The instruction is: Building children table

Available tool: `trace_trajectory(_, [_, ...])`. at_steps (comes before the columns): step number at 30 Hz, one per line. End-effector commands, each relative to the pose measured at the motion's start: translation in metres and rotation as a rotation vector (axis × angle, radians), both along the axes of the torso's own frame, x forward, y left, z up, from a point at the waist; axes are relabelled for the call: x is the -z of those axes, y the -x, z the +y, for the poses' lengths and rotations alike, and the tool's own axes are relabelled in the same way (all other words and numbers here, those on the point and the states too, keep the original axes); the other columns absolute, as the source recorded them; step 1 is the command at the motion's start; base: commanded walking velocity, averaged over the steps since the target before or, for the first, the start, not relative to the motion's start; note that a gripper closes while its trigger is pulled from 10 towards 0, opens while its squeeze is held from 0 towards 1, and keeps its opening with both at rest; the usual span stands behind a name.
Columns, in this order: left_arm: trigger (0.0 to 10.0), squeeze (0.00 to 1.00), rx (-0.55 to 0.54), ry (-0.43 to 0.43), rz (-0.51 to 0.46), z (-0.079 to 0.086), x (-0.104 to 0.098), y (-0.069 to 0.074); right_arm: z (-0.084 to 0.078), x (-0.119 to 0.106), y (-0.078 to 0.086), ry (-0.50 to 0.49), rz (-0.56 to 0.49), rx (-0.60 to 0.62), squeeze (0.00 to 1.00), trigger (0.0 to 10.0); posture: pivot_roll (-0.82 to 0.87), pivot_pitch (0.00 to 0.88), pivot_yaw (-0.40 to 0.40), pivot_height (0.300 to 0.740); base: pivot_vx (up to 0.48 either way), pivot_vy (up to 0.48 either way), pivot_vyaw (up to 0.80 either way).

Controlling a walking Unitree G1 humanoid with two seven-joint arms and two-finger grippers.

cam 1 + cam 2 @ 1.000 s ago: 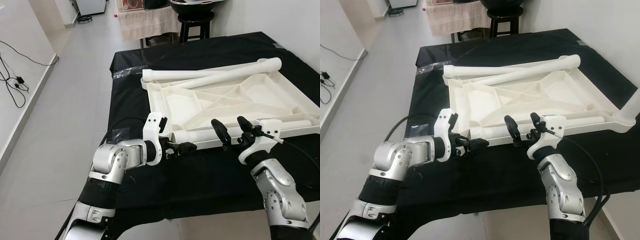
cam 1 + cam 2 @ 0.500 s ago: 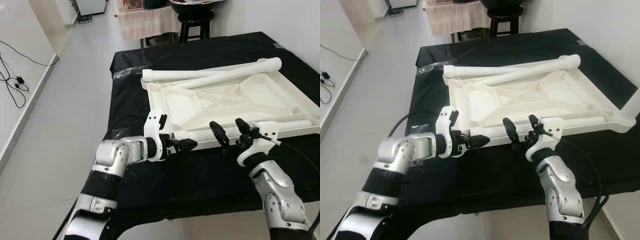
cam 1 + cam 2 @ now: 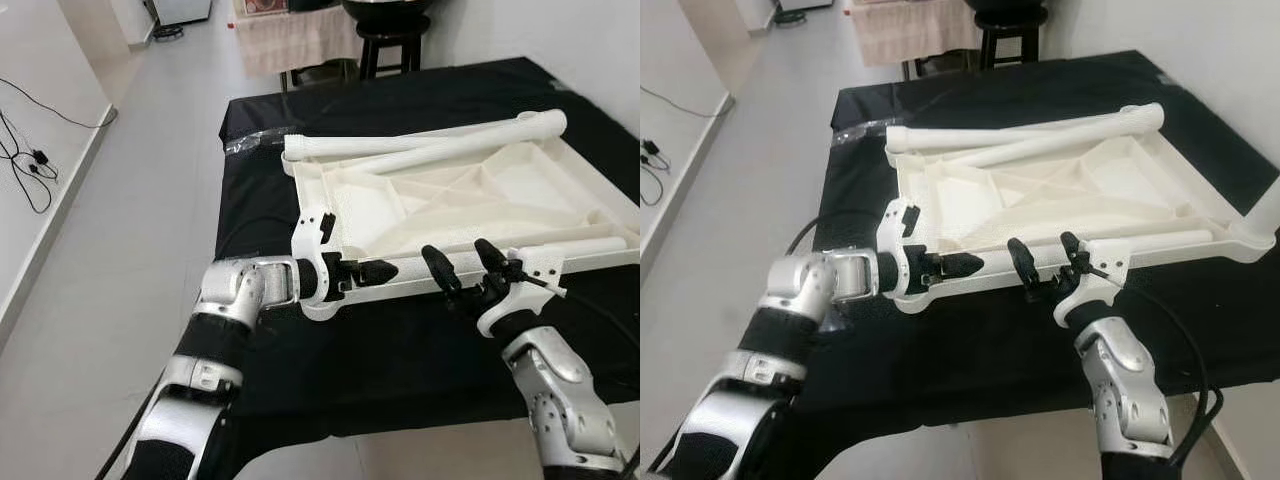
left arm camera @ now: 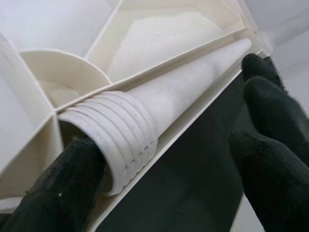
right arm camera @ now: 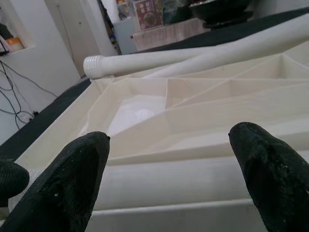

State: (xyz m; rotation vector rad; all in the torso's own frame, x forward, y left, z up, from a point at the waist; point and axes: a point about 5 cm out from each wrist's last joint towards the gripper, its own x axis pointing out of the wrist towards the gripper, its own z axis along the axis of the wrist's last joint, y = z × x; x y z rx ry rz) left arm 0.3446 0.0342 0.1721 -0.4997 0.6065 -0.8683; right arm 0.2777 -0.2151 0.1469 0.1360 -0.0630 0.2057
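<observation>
The white plastic table panel (image 3: 470, 200), ribbed underside up, lies on the black-draped tabletop (image 3: 400, 350). A tapered leg (image 4: 159, 96) with ridged threads rests along its near rim. The left hand (image 3: 372, 272), fingers apart around that threaded end, has moved in since before. At 3 o'clock, the right hand (image 3: 468, 268) hovers open, holding nothing. Two more legs (image 3: 420, 150) lie at 12 o'clock.

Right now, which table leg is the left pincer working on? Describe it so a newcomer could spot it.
On the black-covered table lies an upturned white plastic tabletop with ribbed compartments. Along its near edge rests a white tapered plastic leg, with the left pincer at its ribbed, threaded end. The two other white legs lie crossed at the far edge, away from both pincers.
</observation>
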Motion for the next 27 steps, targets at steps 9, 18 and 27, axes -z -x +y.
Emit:
trace_trajectory(9, [10.0,0.0,-0.019,0.07,0.211,-0.012,0.009,-0.007,0.002,-0.002,0.004,0.005,0.002,0.005,0.0,10.0,-0.14,0.121,0.091,0.74,0.0,0.0,0.0])
trace_trajectory(18, [10.0,0.0,0.005,0.135,0.184,-0.02,-0.009,-0.013,0.005,-0.002,0.004,0.002,0.001,0.001,0.0,10.0,-0.14,0.119,0.095,0.74,0.0,0.0,0.0])
trace_trajectory(27, [10.0,0.0,0.095,0.211,0.079,-0.029,-0.03,-0.014,0.006,-0.002,0.004,0.001,-0.003,0.006,0.0,10.0,-0.14,0.117,0.099,0.74,0.0,0.0,0.0])
